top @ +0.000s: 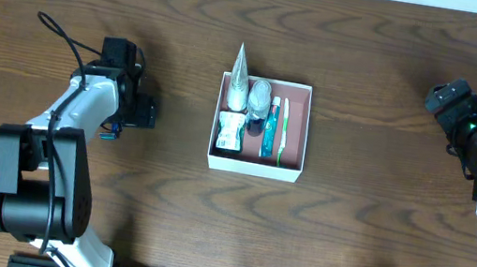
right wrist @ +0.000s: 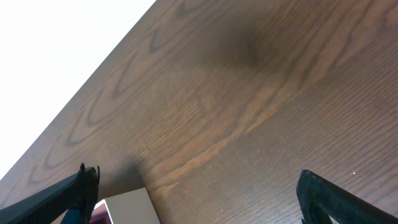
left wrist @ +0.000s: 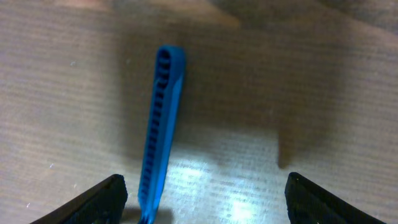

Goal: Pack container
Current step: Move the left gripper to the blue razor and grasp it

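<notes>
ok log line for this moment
task: pack box | left fingers: open over blue stick on table | right fingers: open, empty, clear of box | box: holds tube, bottle, toothbrush

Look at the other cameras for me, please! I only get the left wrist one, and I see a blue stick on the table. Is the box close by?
Observer: Not very. The box sits in the middle of the table, and the blue stick lies well off to its left.
Operator: Is there stuff in the box?
Observer: Yes. A tube and a green toothbrush lie in it with a few other things. The strip of floor along its right wall is bare.
Operator: What is the other arm doing?
Observer: The right gripper is over bare table on the far right. It is open and holds nothing.
</notes>
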You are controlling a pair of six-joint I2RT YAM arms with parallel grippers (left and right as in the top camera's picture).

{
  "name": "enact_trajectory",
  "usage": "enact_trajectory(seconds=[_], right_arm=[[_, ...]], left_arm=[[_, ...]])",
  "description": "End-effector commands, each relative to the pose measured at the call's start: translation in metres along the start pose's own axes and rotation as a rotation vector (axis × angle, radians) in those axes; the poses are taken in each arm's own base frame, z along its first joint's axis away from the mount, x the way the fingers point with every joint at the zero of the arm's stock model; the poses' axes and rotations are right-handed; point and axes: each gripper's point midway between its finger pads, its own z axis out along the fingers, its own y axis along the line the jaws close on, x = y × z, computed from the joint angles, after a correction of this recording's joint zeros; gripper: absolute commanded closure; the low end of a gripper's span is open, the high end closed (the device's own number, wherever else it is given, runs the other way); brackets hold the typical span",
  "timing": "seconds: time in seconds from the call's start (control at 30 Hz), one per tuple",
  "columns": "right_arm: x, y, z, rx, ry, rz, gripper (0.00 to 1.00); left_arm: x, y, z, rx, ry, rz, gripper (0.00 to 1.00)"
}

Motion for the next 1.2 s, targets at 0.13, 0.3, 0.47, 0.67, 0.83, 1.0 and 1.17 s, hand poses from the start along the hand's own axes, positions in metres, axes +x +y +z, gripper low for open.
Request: enact_trajectory(seconds=[0.13, 0.3, 0.47, 0.67, 0.83, 1.0, 1.17], right_arm=[[-0.004, 0.0, -0.003, 0.001, -0.015, -0.005, 0.01], [-0.004, 0.0, -0.003, 0.001, -0.015, -0.005, 0.01], [-0.004, 0.0, -0.003, 0.001, -0.015, -0.005, 0.01], [-0.004, 0.0, -0.003, 0.001, -0.015, -0.005, 0.01], [-0.004, 0.0, -0.003, 0.001, -0.015, -0.005, 0.01], [-0.004, 0.0, -0.003, 0.001, -0.015, -0.005, 0.01], [-0.004, 0.0, -0.003, 0.001, -0.015, -0.005, 0.01]], left_arm=[[0.007, -0.008, 0.014, 0.051, 0.039, 0.039, 0.19], [0.012, -0.009, 0.021, 0.049, 0.064, 0.04, 0.24], [0.012, -0.009, 0.022, 0.049, 0.065, 0.029, 0.53], [0.016, -0.008, 0.021, 0.048, 0.079, 0.03, 0.8], [0.017, -0.008, 0.021, 0.047, 0.086, 0.006, 0.94], [0.016, -0.009, 0.019, 0.045, 0.089, -0.044, 0.94], [0.007, -0.014, 0.0, 0.049, 0.085, -0.025, 0.94]])
